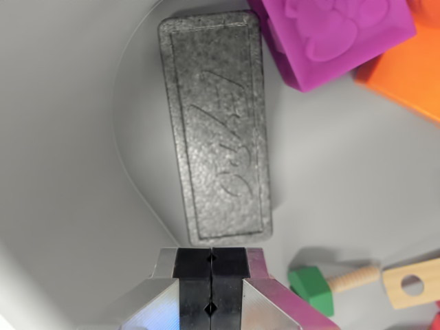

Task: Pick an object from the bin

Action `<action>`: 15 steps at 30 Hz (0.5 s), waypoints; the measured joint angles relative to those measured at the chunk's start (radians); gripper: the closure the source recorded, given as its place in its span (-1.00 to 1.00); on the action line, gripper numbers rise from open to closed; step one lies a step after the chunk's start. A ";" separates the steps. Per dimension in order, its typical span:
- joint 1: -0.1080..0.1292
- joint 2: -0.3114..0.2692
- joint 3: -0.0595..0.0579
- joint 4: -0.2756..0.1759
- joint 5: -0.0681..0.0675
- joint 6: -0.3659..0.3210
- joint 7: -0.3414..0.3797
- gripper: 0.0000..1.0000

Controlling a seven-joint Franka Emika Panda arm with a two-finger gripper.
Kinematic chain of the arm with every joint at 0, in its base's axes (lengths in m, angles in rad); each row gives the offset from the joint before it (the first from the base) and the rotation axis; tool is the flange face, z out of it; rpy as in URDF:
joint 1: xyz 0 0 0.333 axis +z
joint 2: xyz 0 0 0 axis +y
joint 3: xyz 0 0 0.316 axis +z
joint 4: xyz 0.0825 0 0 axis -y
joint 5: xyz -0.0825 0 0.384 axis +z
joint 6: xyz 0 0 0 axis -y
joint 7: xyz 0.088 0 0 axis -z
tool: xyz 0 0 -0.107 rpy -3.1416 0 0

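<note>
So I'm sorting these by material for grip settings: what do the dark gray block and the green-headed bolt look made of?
The dark gray block looks like expanded foam: matte, with a grainy, beaded texture and embossed lettering. The green-headed bolt seems to be wood: a pale threaded shank showing bare grain, and a head painted smooth green. Its tip passes behind a wooden strip.

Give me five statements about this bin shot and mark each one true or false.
1. The grey foam block lies flat on the bin floor. True.
2. The gripper has its jaws wide open. False: they are closed together with nothing between them.
3. A magenta block sits at the top of the wrist view. True.
4. The green-headed wooden bolt lies on top of the foam block. False: it lies apart, lower on the wrist view's right.
5. An orange piece shows at the right edge. True.
</note>
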 joint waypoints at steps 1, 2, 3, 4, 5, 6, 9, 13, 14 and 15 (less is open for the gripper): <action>0.000 -0.003 0.000 0.000 0.000 -0.004 0.000 1.00; 0.000 -0.010 0.000 0.000 0.000 -0.012 0.000 1.00; 0.000 -0.018 0.000 0.000 0.000 -0.020 0.000 1.00; 0.000 -0.026 0.000 0.000 0.000 -0.029 0.000 1.00; 0.000 -0.035 0.001 0.000 0.001 -0.038 0.000 1.00; 0.000 -0.044 0.001 0.000 0.001 -0.048 0.000 1.00; 0.000 -0.065 0.001 0.000 0.002 -0.070 -0.001 1.00; 0.000 -0.095 0.001 0.003 0.004 -0.108 -0.001 1.00; 0.000 -0.102 0.001 0.005 0.005 -0.118 -0.001 1.00; 0.000 -0.106 0.001 0.006 0.005 -0.124 -0.002 1.00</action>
